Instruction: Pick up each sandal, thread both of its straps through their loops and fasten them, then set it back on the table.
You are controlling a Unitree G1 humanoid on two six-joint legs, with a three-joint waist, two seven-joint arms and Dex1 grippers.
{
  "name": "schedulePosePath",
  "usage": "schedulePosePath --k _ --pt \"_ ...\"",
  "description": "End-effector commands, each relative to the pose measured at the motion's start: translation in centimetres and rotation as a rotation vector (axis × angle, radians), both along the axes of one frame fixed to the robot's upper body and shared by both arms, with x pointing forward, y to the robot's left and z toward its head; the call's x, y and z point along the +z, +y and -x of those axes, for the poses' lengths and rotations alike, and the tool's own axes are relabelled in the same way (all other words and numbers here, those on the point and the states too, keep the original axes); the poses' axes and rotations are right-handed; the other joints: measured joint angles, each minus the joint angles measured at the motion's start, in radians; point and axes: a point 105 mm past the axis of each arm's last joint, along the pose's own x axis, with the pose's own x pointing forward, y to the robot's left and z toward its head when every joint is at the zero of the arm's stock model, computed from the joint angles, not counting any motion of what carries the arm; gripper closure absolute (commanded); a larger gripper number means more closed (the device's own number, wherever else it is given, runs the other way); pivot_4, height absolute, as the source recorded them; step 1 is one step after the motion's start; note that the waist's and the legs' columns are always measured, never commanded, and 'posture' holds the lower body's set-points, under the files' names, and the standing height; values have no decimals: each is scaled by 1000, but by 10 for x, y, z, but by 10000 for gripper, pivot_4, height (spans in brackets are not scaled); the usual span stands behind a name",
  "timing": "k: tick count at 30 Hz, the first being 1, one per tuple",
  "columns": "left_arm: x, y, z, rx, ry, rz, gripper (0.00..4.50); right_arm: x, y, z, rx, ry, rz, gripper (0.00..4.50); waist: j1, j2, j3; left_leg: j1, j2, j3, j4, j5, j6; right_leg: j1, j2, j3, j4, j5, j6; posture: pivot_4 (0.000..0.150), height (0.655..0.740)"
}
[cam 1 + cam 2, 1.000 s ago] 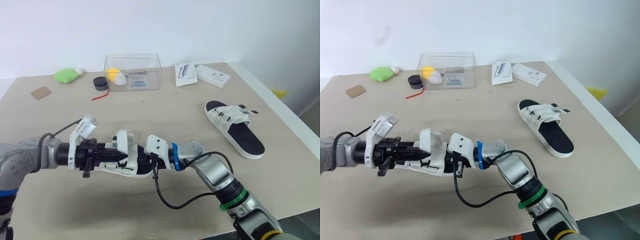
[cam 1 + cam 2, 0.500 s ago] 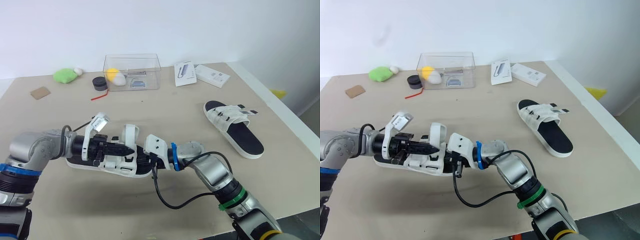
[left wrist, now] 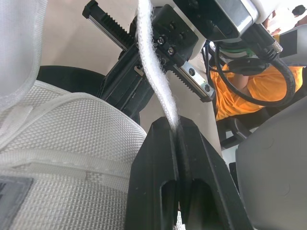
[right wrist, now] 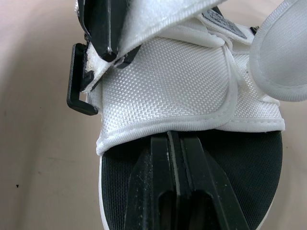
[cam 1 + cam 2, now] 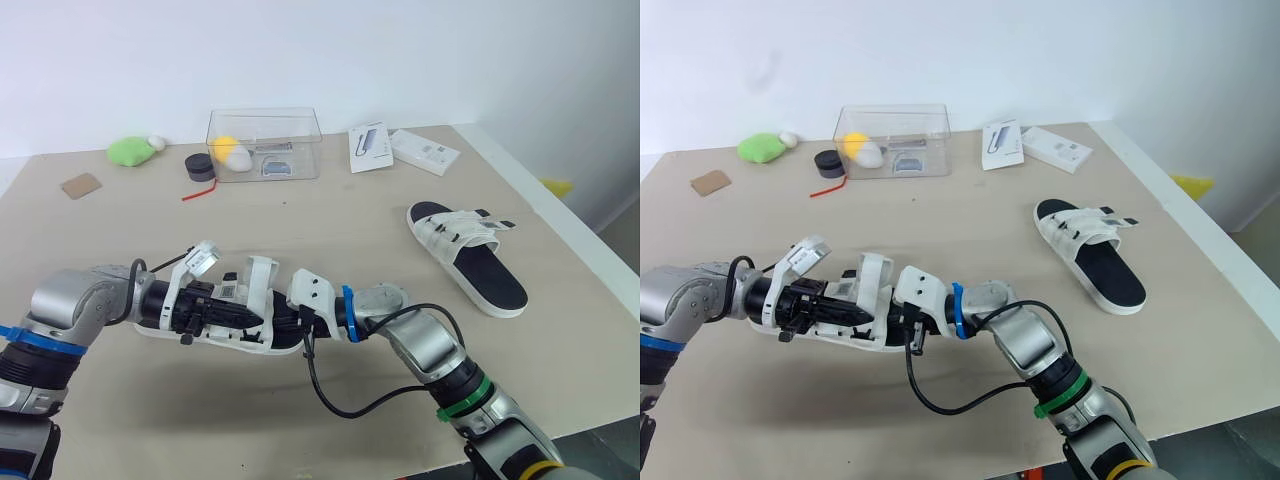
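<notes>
At the table's [image 5: 330,215] front, the left end effector [image 3: 176,125] pinches the near sandal's [image 5: 232,340] white strap [image 3: 152,67], the right end effector [image 4: 173,139] pressed together against its footbed, the other sandal [image 5: 468,255] lying well apart, rightward.

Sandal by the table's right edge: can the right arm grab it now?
Probably not yet. The right gripper is shut on the near sandal, so it's busy, though nothing on the table blocks the far sandal.
</notes>
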Motion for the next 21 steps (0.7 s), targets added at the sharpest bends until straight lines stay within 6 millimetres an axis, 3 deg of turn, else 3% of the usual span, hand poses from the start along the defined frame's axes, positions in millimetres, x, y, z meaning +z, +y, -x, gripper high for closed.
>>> schedulePosePath --k 1,21 --pt "-1 3 4 -8 -15 -21 44457 -24 -9 -2 -44 56 81 45000 0 0 0 0 0 0 0 0 0 0 0 0 0 0 0 1500 7400" --pt "-22 3 9 -59 -195 -114 44457 -24 -8 -3 -39 54 80 45000 0 1 0 1 1 1 0 0 0 1 0 1 0 0 0 1500 7400"
